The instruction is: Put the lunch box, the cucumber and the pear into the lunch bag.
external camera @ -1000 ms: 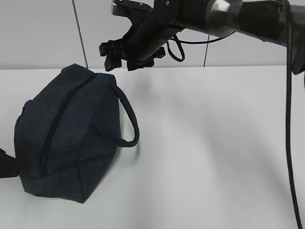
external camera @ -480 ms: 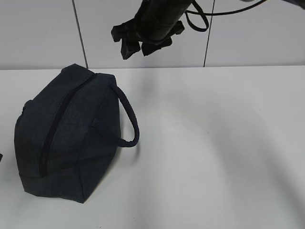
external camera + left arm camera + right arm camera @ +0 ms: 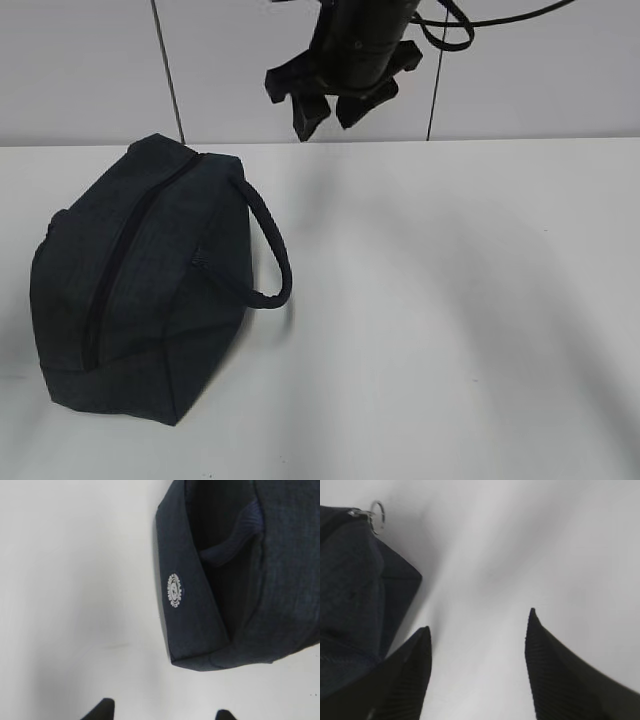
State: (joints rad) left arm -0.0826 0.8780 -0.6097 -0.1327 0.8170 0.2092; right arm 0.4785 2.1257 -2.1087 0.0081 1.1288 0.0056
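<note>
The dark navy lunch bag (image 3: 130, 280) lies on the white table with its top zipper (image 3: 120, 260) shut and its loop handle (image 3: 272, 250) hanging to the right. My right gripper (image 3: 328, 122) hangs high above the table behind the bag, open and empty. In the right wrist view its fingers (image 3: 479, 621) stand apart over bare table, with the bag's corner (image 3: 350, 580) and metal ring pull (image 3: 377, 515) at left. My left gripper (image 3: 164, 707) is open beside the bag's end (image 3: 220, 580), apart from it. The lunch box, cucumber and pear are out of view.
A white round logo (image 3: 174, 591) marks the bag's end panel. A tiled wall (image 3: 90, 70) rises behind the table's far edge. White tabletop (image 3: 450, 300) stretches to the right of the bag.
My right gripper has swung up and to the right, away from the bag's far end. The dark piece of the left arm at the exterior view's left edge has gone out of frame.
</note>
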